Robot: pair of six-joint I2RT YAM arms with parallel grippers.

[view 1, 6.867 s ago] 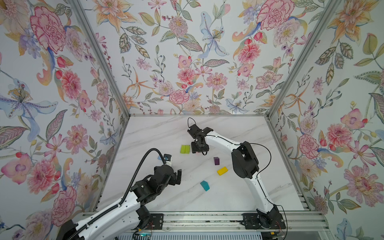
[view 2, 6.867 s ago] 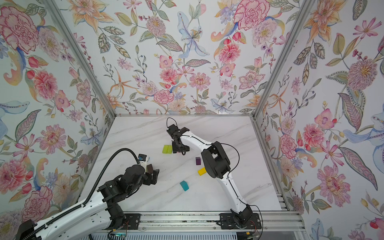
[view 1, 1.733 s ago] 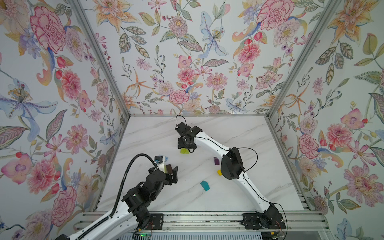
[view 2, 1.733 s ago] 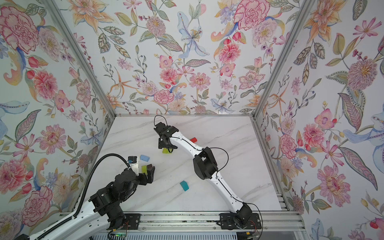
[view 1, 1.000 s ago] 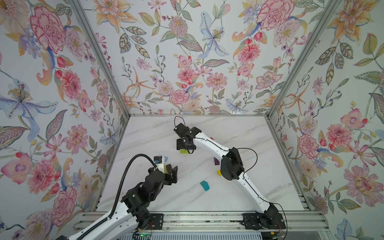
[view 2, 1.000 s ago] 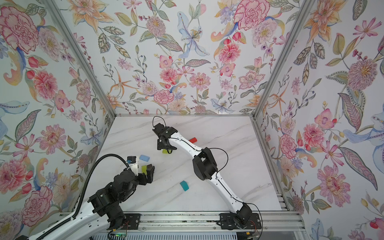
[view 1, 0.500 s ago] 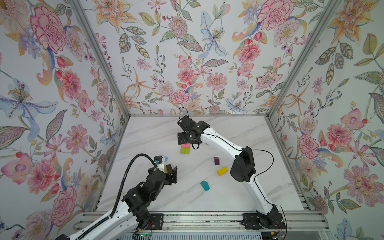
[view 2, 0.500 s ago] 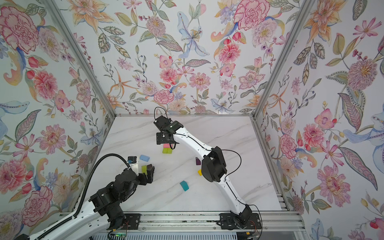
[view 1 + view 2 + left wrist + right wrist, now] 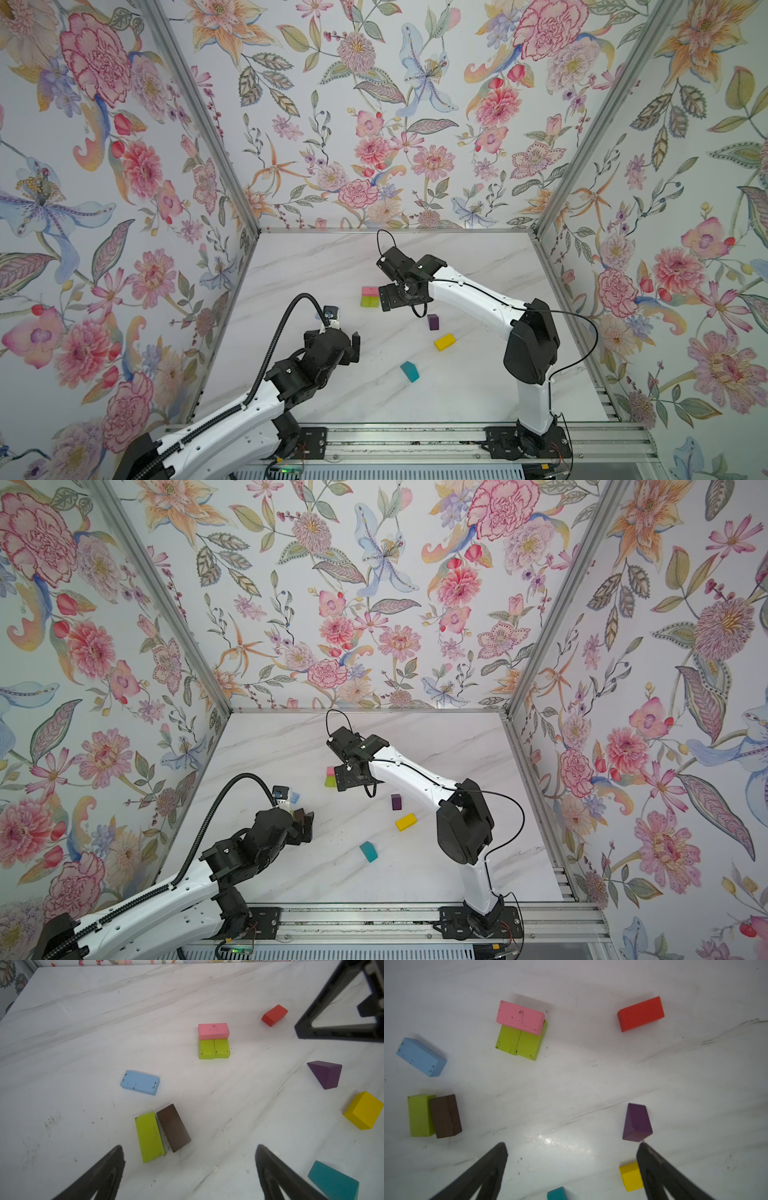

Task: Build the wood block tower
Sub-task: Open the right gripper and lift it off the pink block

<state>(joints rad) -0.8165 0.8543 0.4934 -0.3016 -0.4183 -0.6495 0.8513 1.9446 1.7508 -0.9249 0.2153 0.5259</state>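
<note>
The tower (image 9: 369,296) is two lime green blocks (image 9: 521,1044) side by side with a pink block (image 9: 520,1017) lying across their far half. My right gripper (image 9: 395,298) hangs open just right of it, above the table, holding nothing. Loose wood blocks lie around: red (image 9: 641,1014), purple (image 9: 433,322), yellow (image 9: 444,341), teal (image 9: 409,371), light blue (image 9: 140,1082), and a lime green one (image 9: 149,1136) touching a brown one (image 9: 173,1127). My left gripper (image 9: 189,1148) is open and empty, hovering just short of that lime and brown pair.
The floral walls close in the marble table (image 9: 478,386) on three sides. The right arm's elbow (image 9: 530,340) stands tall at the right, above the table's right side. The metal rail (image 9: 415,440) runs along the front edge.
My right gripper has opened, leaving the pink block on the green pair, and has lifted away to the right. The left arm has moved slightly.
</note>
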